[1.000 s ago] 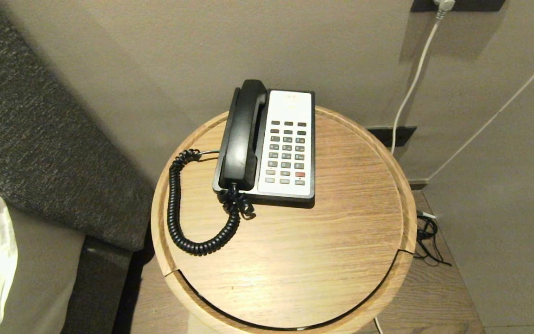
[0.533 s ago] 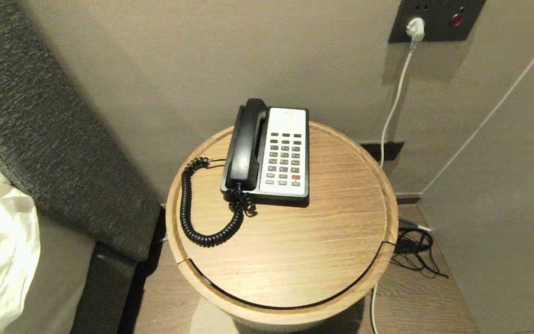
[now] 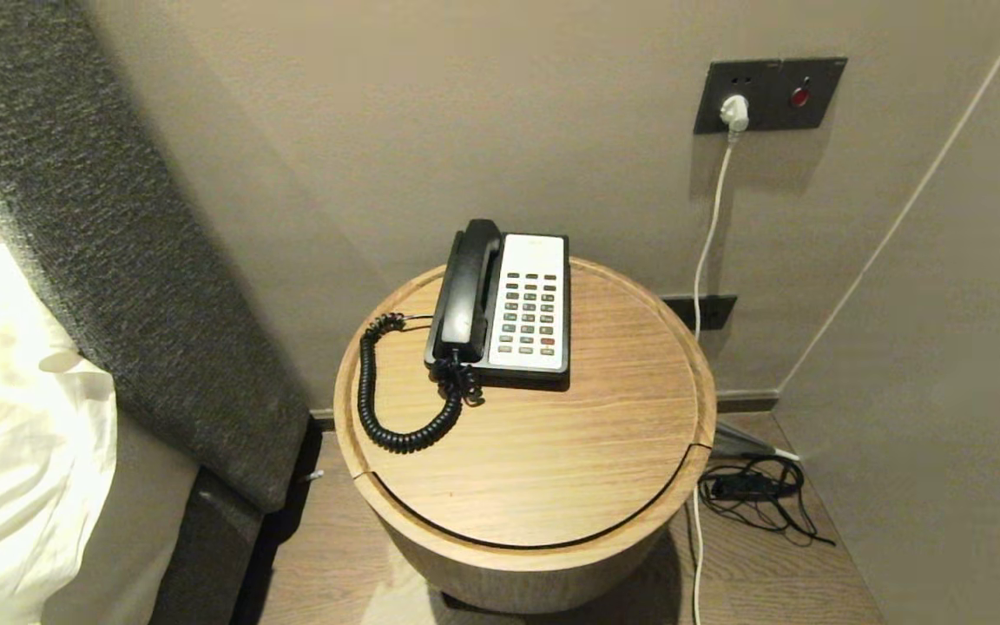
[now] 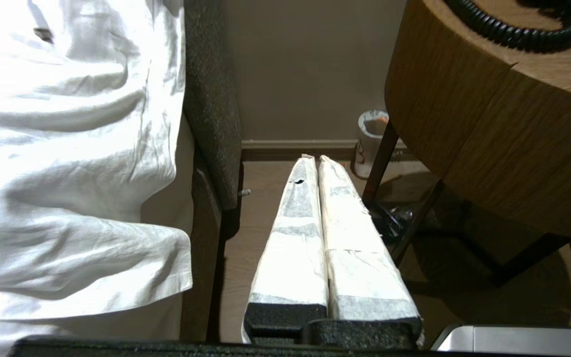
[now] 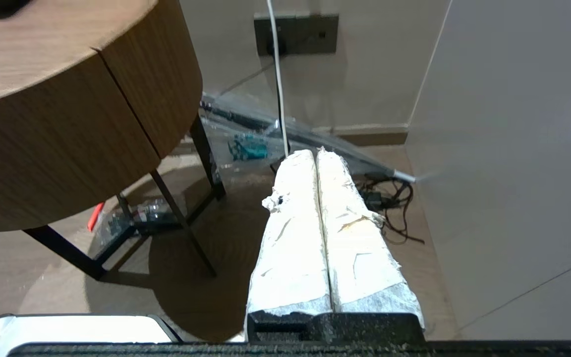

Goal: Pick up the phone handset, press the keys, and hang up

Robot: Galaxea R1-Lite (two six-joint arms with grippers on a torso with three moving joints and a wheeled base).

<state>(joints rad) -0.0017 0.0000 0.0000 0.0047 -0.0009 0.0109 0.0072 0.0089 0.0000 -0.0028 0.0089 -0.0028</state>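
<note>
Handset cradled on phone base; both claws low beside the round bench, pressed together, empty.

Left claw [image 4: 317, 159] parked below bench [image 3: 552, 451] rim, between bed sheet [image 4: 67, 148] and bench wall, cloth-wrapped fingers touching along full length. Right claw [image 5: 316, 151] parked likewise on bench's other side, above tangled floor cables [image 5: 389, 198]. Phone handset [image 3: 467, 291] well above and ahead of both claws, lying in cradle beside keypad [image 3: 530, 312]; coiled cord [image 3: 396, 408] looped on benchtop.

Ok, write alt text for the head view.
A black phone handset rests in its cradle on a black-and-white phone base, at the back of a round wooden table by a wall. Its coiled cord loops across the tabletop; neither end effector appears.
</note>
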